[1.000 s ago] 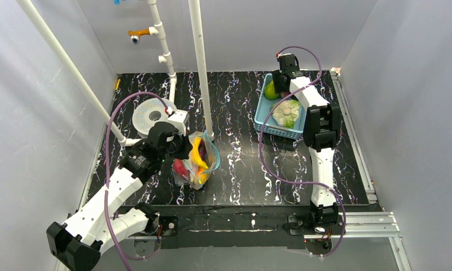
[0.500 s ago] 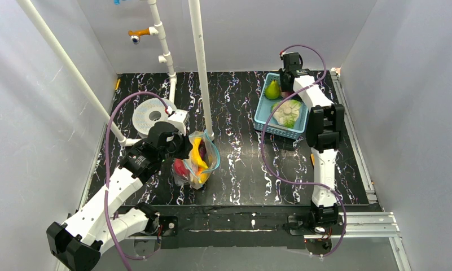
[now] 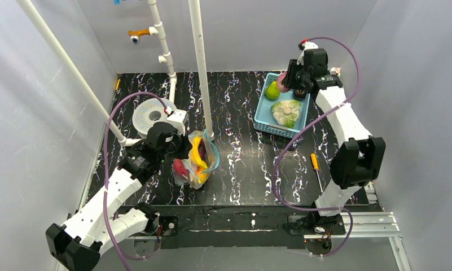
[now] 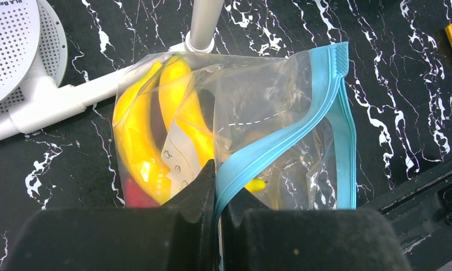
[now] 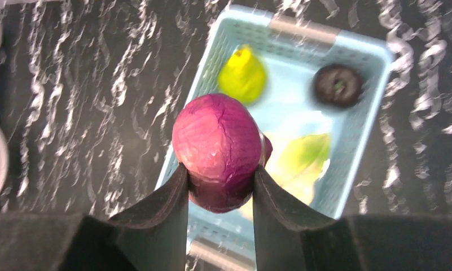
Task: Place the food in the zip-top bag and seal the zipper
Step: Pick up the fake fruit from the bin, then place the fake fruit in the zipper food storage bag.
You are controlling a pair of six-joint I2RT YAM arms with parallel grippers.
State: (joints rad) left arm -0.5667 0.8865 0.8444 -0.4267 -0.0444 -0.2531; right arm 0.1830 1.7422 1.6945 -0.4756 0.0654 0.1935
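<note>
The clear zip-top bag [image 3: 196, 161] lies left of centre and holds a yellow banana [image 4: 139, 130], an orange-yellow piece and a red piece [image 4: 134, 195]. Its mouth is open. My left gripper [image 4: 218, 186] is shut on the light-blue zipper strip [image 4: 291, 135] at the bag's near edge; it also shows in the top view [image 3: 181, 148]. My right gripper [image 5: 220, 172] is shut on a magenta piece [image 5: 219, 141] and holds it above the light-blue basket [image 5: 376, 56]. In the top view the right gripper [image 3: 288, 84] is over the basket's far end.
The basket [image 3: 261, 116] holds a green pear [image 3: 272, 90], a white-green cabbage [image 3: 285, 112] and a dark round piece [image 5: 337, 84]. A yellow-handled screwdriver [image 3: 315, 164] lies right of centre. White pipes [image 3: 200, 62] and a white spool [image 3: 150, 116] stand near the bag.
My right gripper has risen out of the basket with the magenta piece and the arm has swung right, uncovering the screwdriver. The left arm and bag have not moved.
</note>
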